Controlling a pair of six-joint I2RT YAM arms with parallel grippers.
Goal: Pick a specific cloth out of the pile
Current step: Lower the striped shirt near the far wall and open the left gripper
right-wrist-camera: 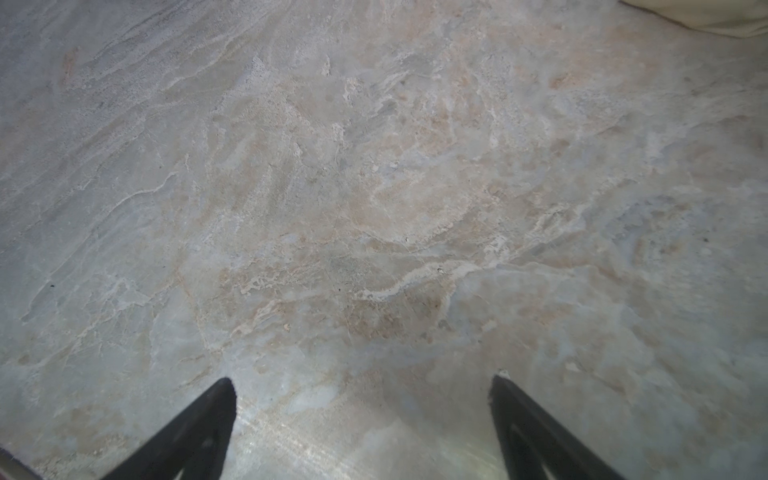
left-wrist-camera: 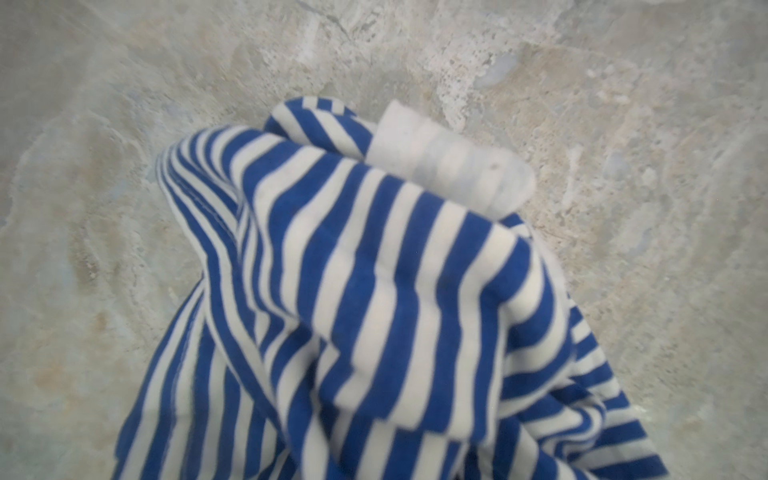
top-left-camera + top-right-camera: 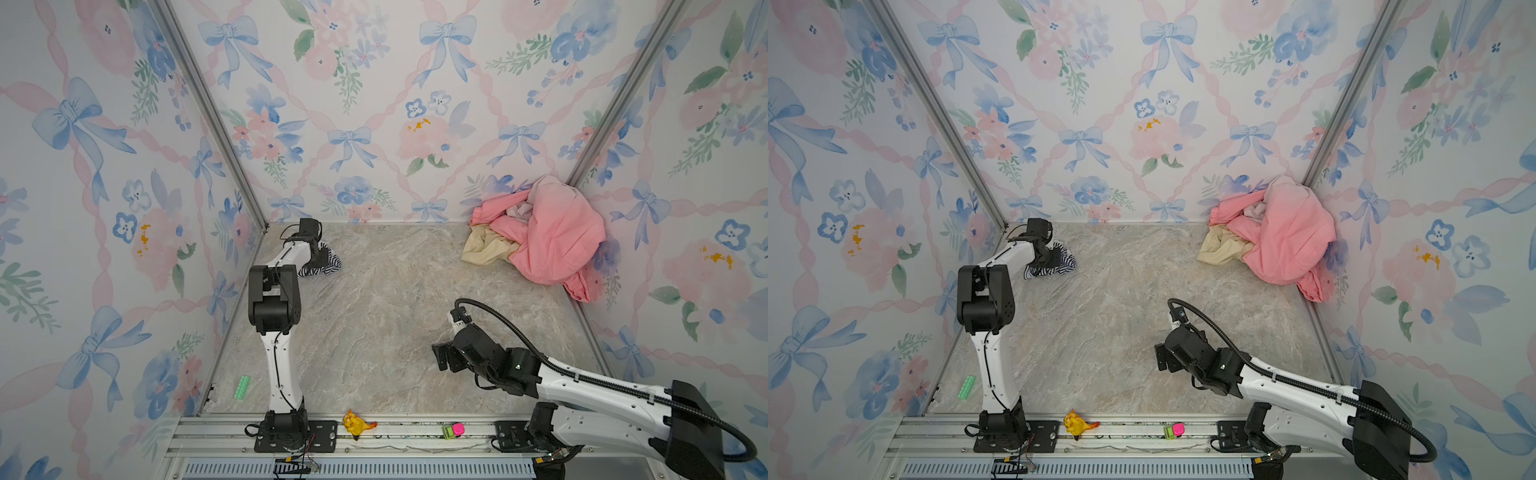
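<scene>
Black and pressed nearly together, my left gripper (image 3: 322,258) pinches the cloth (image 3: 328,268) near the far left corner of the marble-patterned table (image 3: 395,316). In my left wrist view the cloth (image 2: 374,291) bunches up close to the lens and hides my fingers. It is a small soft garment in thin royal-blue and white stripes. The bands bend over deep creases, and at one edge a pale inside-out flap lets the stripes show through only faintly. In both top views it is a small crumpled bundle around my fingertips; whether its lower folds touch the table I cannot tell. My right gripper (image 1: 362,380) is spread wide with nothing between its fingers, poised over bare table near the front. The pile (image 3: 552,237) sits well apart from the cloth in the far right corner. It is mostly a large salmon-pink garment (image 3: 1287,241), with a cream-yellow cloth (image 3: 484,249) at its front edge and a lilac-white piece (image 3: 519,212) on top.
</scene>
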